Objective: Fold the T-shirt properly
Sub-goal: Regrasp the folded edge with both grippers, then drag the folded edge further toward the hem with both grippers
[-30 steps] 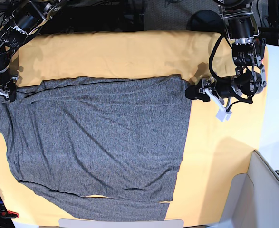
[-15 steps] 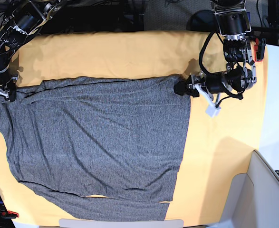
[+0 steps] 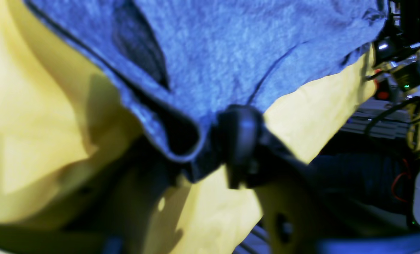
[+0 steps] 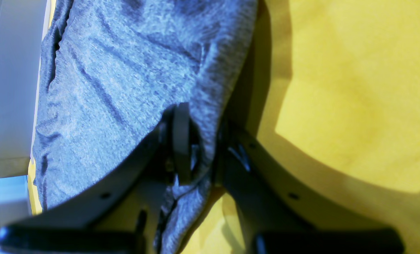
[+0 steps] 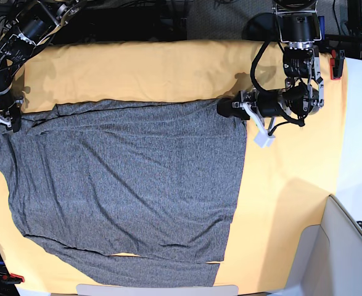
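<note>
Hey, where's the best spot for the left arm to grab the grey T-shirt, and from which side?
Probably the T-shirt's far corner nearest the left gripper, approached from the bare yellow-orange cloth beside it. There the straight side edge meets the far edge, and the wrist view shows the fabric lip raised off the cloth, giving the jaws something to pinch.

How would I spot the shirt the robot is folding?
Find the big yellow-orange cloth sheet that covers the table. Spread flat on it lies the large heathered dark-grey knit T-shirt. It is the only grey, speckled fabric there, with a black robot gripper at each of its far corners.
</note>
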Controlling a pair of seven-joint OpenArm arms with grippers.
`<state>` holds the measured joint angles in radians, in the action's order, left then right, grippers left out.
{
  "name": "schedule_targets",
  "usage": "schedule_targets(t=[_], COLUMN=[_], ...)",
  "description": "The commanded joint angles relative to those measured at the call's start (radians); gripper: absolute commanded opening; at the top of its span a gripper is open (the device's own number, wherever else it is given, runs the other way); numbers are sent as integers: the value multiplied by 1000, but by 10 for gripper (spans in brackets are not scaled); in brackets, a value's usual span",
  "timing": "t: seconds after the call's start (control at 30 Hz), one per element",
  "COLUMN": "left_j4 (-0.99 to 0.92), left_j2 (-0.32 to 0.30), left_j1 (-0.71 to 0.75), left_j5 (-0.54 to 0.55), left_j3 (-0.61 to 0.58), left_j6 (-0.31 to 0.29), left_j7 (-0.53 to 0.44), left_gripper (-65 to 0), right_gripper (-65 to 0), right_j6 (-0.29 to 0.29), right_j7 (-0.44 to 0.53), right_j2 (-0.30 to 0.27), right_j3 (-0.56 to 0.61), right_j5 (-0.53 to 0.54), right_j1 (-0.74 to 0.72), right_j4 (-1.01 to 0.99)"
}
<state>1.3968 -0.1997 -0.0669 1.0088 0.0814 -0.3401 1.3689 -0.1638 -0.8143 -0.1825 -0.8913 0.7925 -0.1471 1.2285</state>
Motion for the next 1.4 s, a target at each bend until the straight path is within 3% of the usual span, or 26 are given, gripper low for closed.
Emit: schedule_targets(t=[0.0, 0.13, 0.27, 0.37, 0.7, 0.93, 1.2, 1.37], left_j4=[11, 11, 17, 19, 128, 149, -60, -238], left_j2=[-8, -8, -8, -8, -19, -25, -24, -24], left_j1=[-14, -14, -15, -15, -20, -136, -287, -390], left_j5=[-2, -2, -2, -2, 2, 3, 3, 2], left_j3=[5, 5, 5, 5, -4, -4, -5, -7], left_j6=[2, 2, 0, -3, -6, -6, -6, -7], left_j7=[25, 25, 25, 25, 27, 27, 27, 27], left_gripper=[-547, -650, -644, -644, -644, -644, -643, -642], right_gripper=[-567, -568, -574, -649, -650, -650, -650, -650], right_j6=[7, 7, 7, 5, 2, 2, 2, 2], right_j7=[-9, -15, -15, -14, -18, -103, -103, -95], right_j2=[-12, -12, -21, -22, -22, -22, -22, -22], right_j3=[1, 1, 28, 48, 50, 53, 143, 146], right_j5=[-9, -11, -20, -60, -77, -78, -87, -169], right_j1=[-4, 2, 19, 33, 40, -29, -153, -279], right_j4=[9, 9, 10, 18, 86, 155, 119, -20])
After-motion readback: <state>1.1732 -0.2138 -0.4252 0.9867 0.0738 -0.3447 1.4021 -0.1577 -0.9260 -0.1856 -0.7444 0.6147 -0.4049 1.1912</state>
